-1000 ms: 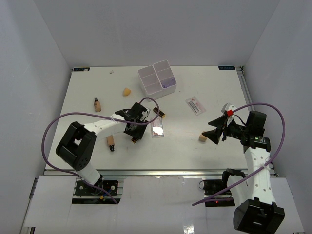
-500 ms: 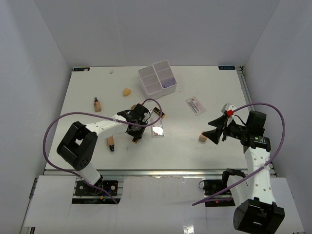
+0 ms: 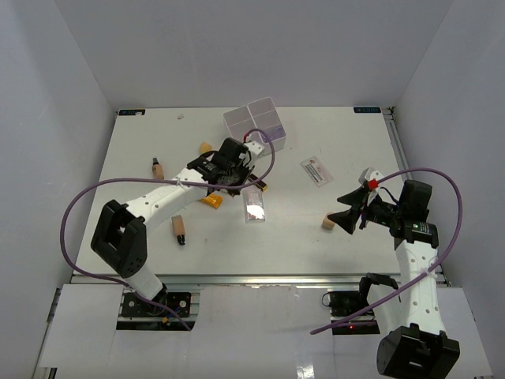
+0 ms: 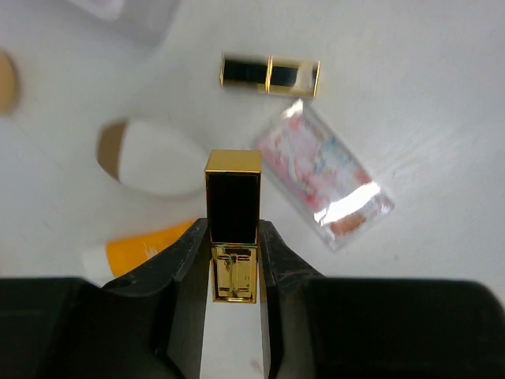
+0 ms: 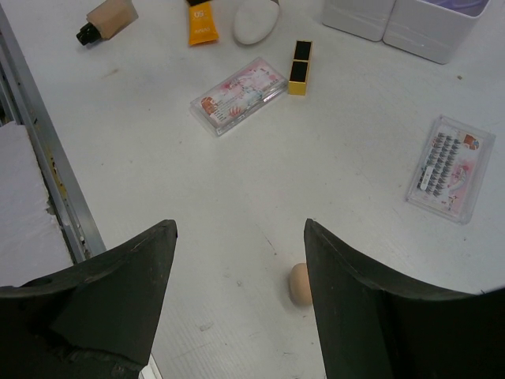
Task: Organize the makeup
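Over the middle of the white table (image 3: 355, 142), just short of the white four-compartment plastic box (image 3: 254, 126), your left gripper (image 4: 233, 237) is pinching a black-and-gold square lipstick (image 4: 233, 201). Its two dark fingers (image 4: 186, 254) press on the gold lower part, and the black section with its gold end sticks out past them.

Below it, the left wrist view gives you a white egg-shaped sponge (image 4: 150, 158), an orange tube with a white end (image 4: 154, 246) and a clear pink palette with a flowered print (image 4: 323, 178). A second black-and-gold lipstick (image 4: 270, 74) lies flat just beyond the palette.

From above, you can see the rest of the makeup spread out:
- A tan bottle with a dark cap (image 3: 158, 168) lies off to the left.
- Another tan bottle (image 3: 179, 230) lies nearer the front edge.
- A beige sponge (image 3: 205, 147) sits beside the box's left side, close to your left arm.
- The white-and-red flat packet (image 3: 316, 170) lies by itself, right of centre.

On the right side, your right gripper (image 5: 237, 229) hangs above the table with its jaws spread wide and nothing between them. A small beige sponge (image 5: 299, 284) rests on the table under it, closer to the finger on the right of that wrist view. From above, this sponge sits just beside the gripper's tips, on their left.
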`<state>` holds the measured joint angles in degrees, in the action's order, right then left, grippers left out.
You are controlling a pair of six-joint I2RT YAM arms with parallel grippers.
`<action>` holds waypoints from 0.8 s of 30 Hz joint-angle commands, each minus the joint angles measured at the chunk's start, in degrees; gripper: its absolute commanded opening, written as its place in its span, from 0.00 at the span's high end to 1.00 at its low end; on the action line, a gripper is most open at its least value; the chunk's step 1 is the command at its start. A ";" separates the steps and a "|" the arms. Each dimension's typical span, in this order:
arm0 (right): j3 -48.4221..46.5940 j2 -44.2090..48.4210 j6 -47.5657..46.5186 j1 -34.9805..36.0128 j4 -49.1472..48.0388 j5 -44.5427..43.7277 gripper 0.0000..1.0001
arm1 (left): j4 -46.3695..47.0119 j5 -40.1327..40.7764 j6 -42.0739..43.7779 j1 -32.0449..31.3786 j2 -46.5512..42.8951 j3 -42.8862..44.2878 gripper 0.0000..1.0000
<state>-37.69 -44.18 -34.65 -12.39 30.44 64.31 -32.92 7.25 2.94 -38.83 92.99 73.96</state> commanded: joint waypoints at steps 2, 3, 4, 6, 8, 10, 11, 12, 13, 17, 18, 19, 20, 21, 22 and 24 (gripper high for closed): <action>-0.21 1.00 0.20 -0.27 -0.03 1.87 0.28 | 0.94 0.57 17.28 -0.28 9.10 16.39 0.95; -0.19 1.02 0.23 -0.27 -0.03 1.95 0.28 | 0.77 0.70 19.55 -0.28 11.66 19.75 0.95; -0.19 1.02 0.26 -0.27 -0.03 2.07 0.28 | 0.65 0.89 22.14 -0.28 13.99 22.80 0.96; -0.17 0.99 0.29 -0.28 -0.03 2.36 0.28 | 0.61 3.05 25.88 -0.27 18.19 28.12 0.96; -0.09 0.85 0.29 -0.34 -0.03 2.59 0.28 | 0.85 5.35 29.56 -0.18 22.63 33.71 0.96; -0.04 0.80 0.29 -0.29 0.00 2.80 0.28 | 1.84 6.11 32.96 0.03 25.59 37.21 0.96; -0.10 0.68 0.29 -0.35 0.06 2.92 0.28 | 2.39 6.77 33.58 0.15 27.22 38.78 0.96; -0.10 0.60 0.29 -0.28 0.06 2.86 0.28 | 2.64 7.23 34.61 0.16 28.89 40.51 0.95; -0.10 0.58 0.29 -0.27 0.00 2.84 0.28 | 2.94 7.59 35.04 0.28 29.76 41.40 0.95; -0.08 0.60 0.29 -0.35 -0.03 2.67 0.28 | 5.78 7.31 35.38 1.95 31.49 42.14 0.94; -0.05 0.58 0.29 -0.35 -0.03 2.66 0.28 | 6.26 7.25 35.38 2.37 31.87 42.14 0.93; -0.01 0.52 0.29 -0.33 -0.03 2.66 0.28 | 6.52 7.09 35.36 2.73 32.15 42.12 0.93; -0.01 0.41 0.29 -0.30 -0.03 2.66 0.28 | 6.78 6.79 35.32 3.10 32.44 42.08 0.93; -0.01 0.32 0.29 -0.28 -0.03 2.66 0.28 | 7.06 6.49 35.28 3.48 32.72 42.04 0.93; -0.01 0.32 0.28 -0.34 -0.03 2.66 0.28 | 7.45 6.21 35.19 3.86 32.89 41.95 0.92; 0.02 0.20 0.20 -0.27 -0.03 2.63 0.28 | 7.87 6.13 35.12 4.09 33.12 41.73 0.92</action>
<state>-37.69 -43.83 -34.65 -12.40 30.44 65.12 -28.24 13.32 37.15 -36.16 127.20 113.31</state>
